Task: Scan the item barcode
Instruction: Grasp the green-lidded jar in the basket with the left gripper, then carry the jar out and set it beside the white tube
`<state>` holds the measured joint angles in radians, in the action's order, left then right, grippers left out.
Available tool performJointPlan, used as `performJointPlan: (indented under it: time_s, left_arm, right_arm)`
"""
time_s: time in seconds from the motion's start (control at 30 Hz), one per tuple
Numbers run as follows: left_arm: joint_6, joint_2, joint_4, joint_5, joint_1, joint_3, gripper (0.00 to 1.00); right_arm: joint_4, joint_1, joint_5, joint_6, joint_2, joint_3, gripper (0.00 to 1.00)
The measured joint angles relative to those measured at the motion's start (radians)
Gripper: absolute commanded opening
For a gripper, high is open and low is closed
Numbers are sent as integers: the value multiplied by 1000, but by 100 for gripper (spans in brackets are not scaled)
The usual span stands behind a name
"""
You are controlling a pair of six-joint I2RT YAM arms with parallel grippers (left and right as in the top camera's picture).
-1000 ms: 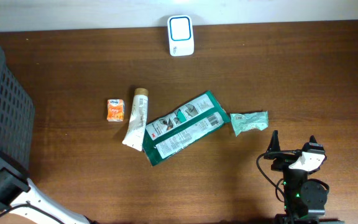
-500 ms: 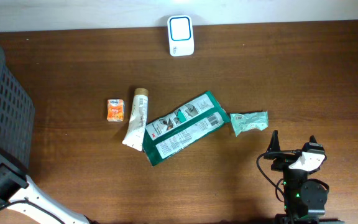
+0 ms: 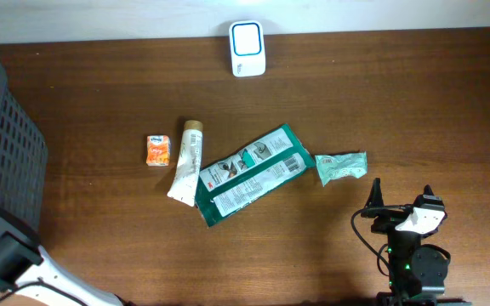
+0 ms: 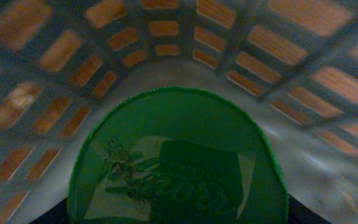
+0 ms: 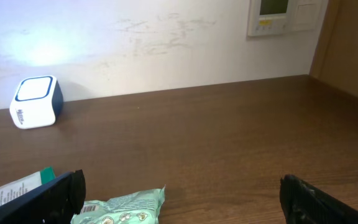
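The green item [image 4: 179, 162] lies in the basket [image 4: 55, 56] at the left edge of the table, close under the left wrist camera, far from the scanner [image 3: 247, 48]. It is blurred, but it shows a rounded outline and a glossy printed face, so I judge it light and perhaps a little slippery. I cannot tell if it is stiff or soft. No barcode shows on this face. It seems best to hold it by two opposite edges, so that the printed sides stay free for scanning. The left gripper is pinching the item. The right gripper [image 5: 179, 186] is spread wide and holds nothing.
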<state>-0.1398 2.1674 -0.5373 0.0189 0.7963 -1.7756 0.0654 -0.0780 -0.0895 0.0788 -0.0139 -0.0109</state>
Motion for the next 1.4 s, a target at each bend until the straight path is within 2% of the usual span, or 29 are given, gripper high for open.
performJointPlan:
  time_s: [0.17, 0.53, 0.7, 0.9, 1.17, 1.4]
  left_arm:
    - [56, -206, -85, 38, 0, 5, 53]
    - [86, -615, -177, 127, -16, 5, 53]
    - [108, -747, -186, 183, -193, 5, 53]
    - [116, -765, -297, 214, -426, 5, 58]
    - [119, -700, -508, 215, -692, 5, 57]
    - [119, -565, -511, 213, -871, 77, 56]
  right_arm:
    - [0, 0, 0, 0, 0, 0, 98]
    - [0, 0, 0, 0, 0, 0, 98]
    - [0, 0, 0, 0, 0, 0, 98]
    - [0, 0, 0, 0, 0, 0, 98]
    - [0, 0, 0, 0, 0, 0, 98]
    - [0, 0, 0, 0, 0, 0, 98]
